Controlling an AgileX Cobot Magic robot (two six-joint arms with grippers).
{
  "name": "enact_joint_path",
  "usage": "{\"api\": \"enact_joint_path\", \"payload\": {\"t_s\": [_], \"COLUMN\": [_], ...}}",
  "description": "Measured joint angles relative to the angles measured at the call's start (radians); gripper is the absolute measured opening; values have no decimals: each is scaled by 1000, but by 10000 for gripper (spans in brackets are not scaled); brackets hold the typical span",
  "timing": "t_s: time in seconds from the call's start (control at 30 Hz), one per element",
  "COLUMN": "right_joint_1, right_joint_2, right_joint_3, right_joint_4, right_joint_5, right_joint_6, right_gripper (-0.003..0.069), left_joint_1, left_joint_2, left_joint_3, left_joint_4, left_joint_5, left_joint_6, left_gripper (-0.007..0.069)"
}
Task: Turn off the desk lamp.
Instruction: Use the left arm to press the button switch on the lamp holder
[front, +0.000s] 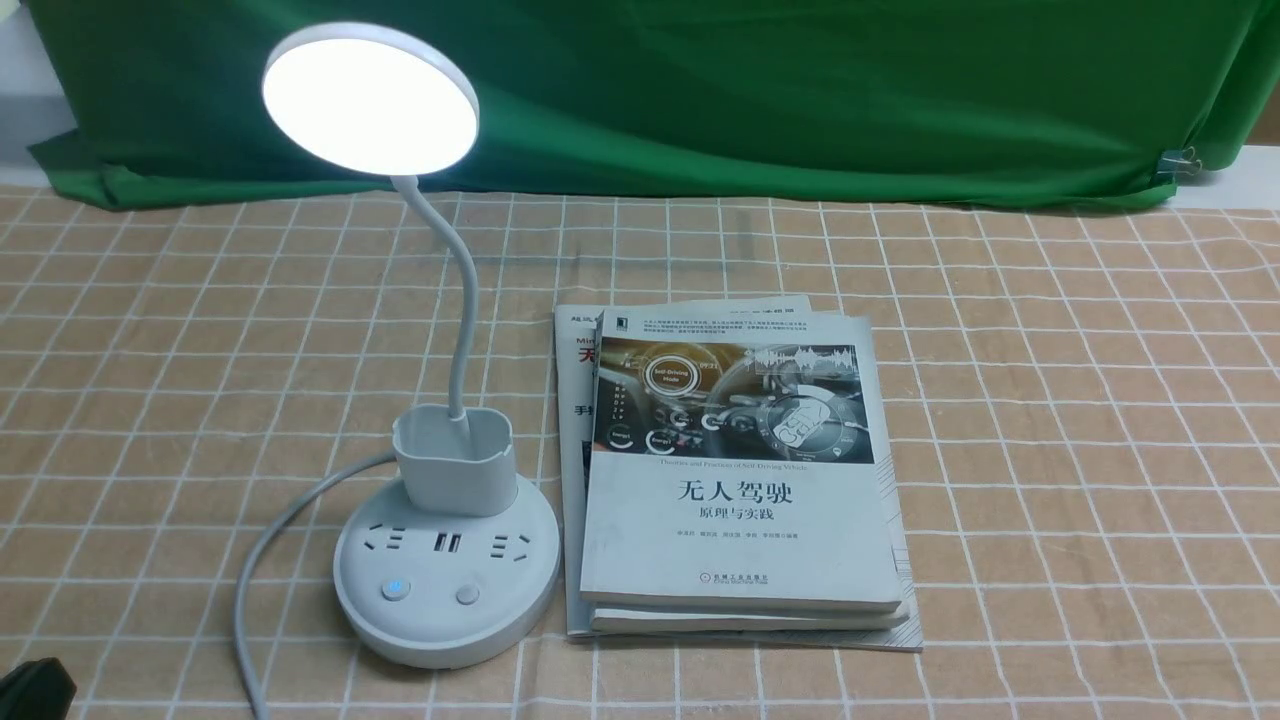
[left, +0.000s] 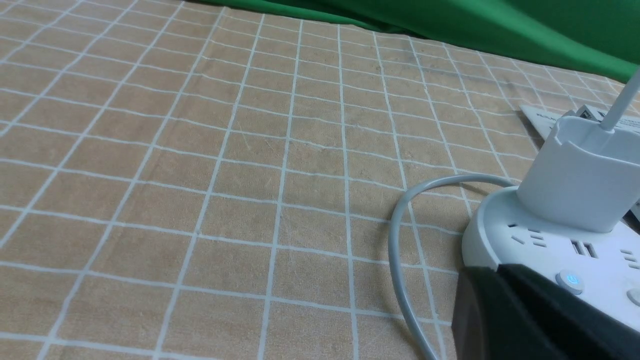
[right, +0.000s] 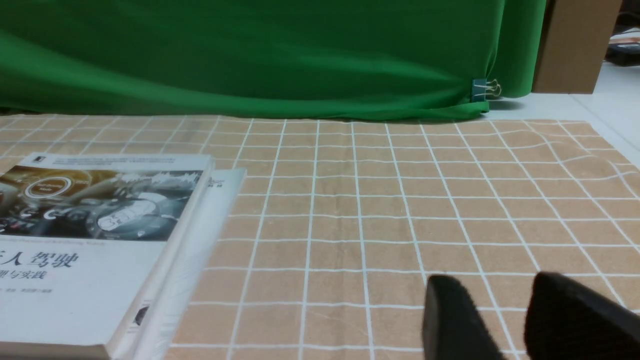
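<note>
The white desk lamp stands at the near left of the table. Its round disc head glows brightly. On its round base, the left button shows a blue light and a plain button sits to its right. The base and the lit button also show in the left wrist view. My left gripper is shut and empty, well to the left of the base; only its tip shows in the front view. My right gripper is open and empty over bare cloth to the right of the books.
A stack of books lies right beside the lamp base. The lamp's grey cord curves off the base's left side toward the near edge. A checked tan cloth covers the table, and a green curtain hangs behind.
</note>
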Motion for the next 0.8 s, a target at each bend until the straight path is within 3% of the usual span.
{"api": "enact_joint_path", "payload": {"t_s": [0.53, 0.8], "right_joint_1": [0, 0], "right_joint_2": [0, 0], "right_joint_3": [0, 0], "right_joint_4": [0, 0], "right_joint_5": [0, 0], "right_joint_6": [0, 0], "right_gripper": [242, 242], "left_joint_1": [0, 0], "left_joint_2": [0, 0], "left_joint_3": [0, 0], "left_joint_4": [-17, -514], "left_joint_5": [-26, -191], "left_joint_6": [-1, -71], "left_gripper": [6, 6]}}
